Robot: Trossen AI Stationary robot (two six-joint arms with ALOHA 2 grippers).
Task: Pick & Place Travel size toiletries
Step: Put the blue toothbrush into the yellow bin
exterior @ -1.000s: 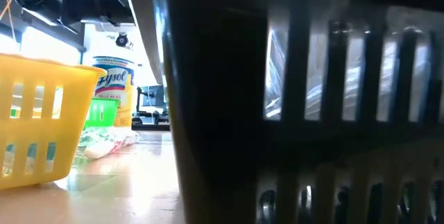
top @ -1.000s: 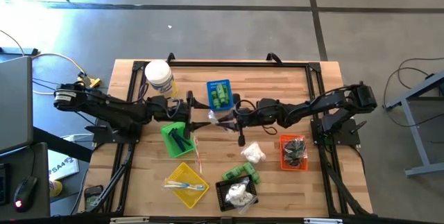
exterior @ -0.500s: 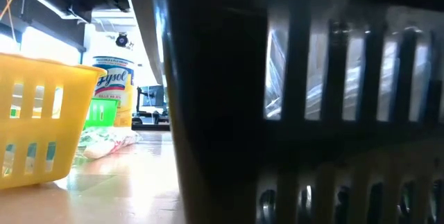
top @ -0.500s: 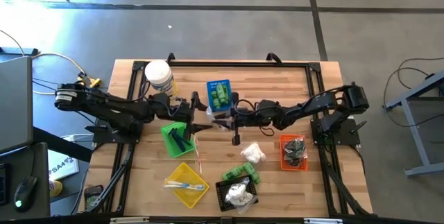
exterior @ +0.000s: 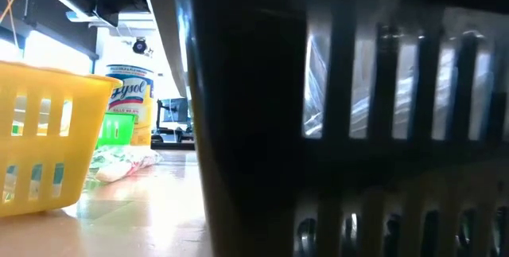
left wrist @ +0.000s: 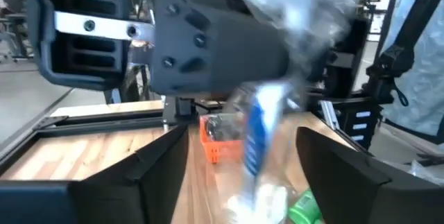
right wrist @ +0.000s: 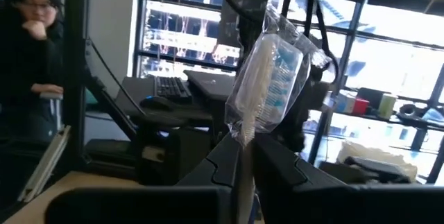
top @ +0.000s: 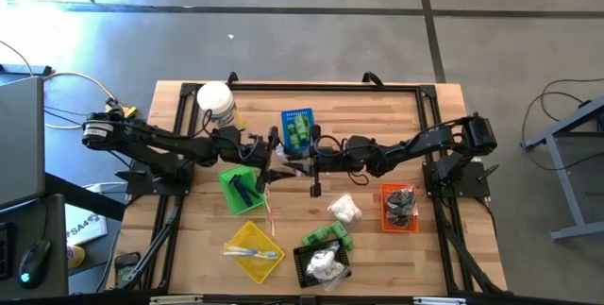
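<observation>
High view. Your two arms meet over the middle of the surface (top: 189, 248), just near of the blue basket (top: 297, 127) of green bottles. The right gripper (top: 304, 160) carries a clear packet (top: 298, 159), seen here only as a pale glint, and the left gripper (top: 273, 157) faces it from the left. The green basket (top: 238, 188) sits just below the left gripper. Judgement: this looks like a handover in the air. If you release before the other side has the packet, it drops among the baskets.

Low view. A black basket (exterior: 342, 114) fills most of the frame, with a yellow basket (exterior: 48, 134) to the left and a Lysol jar (exterior: 129, 102) far behind. Neither gripper's tip shows, so you get no check on height here.

Left wrist view. The left fingers (left wrist: 146, 175) stand wide apart, with the blurred packet hanging between them and touching neither that I can see. The orange basket (left wrist: 223, 135) is beyond. Risk: closing on the limp, swinging film catches only an edge.

Right wrist view. The right fingers (right wrist: 277, 168) are pressed together on the lower end of the packet, which holds a white toothbrush with blue. The hold is thin, so any tug could strip it out. A person (right wrist: 28, 57) sits in the room behind.
</observation>
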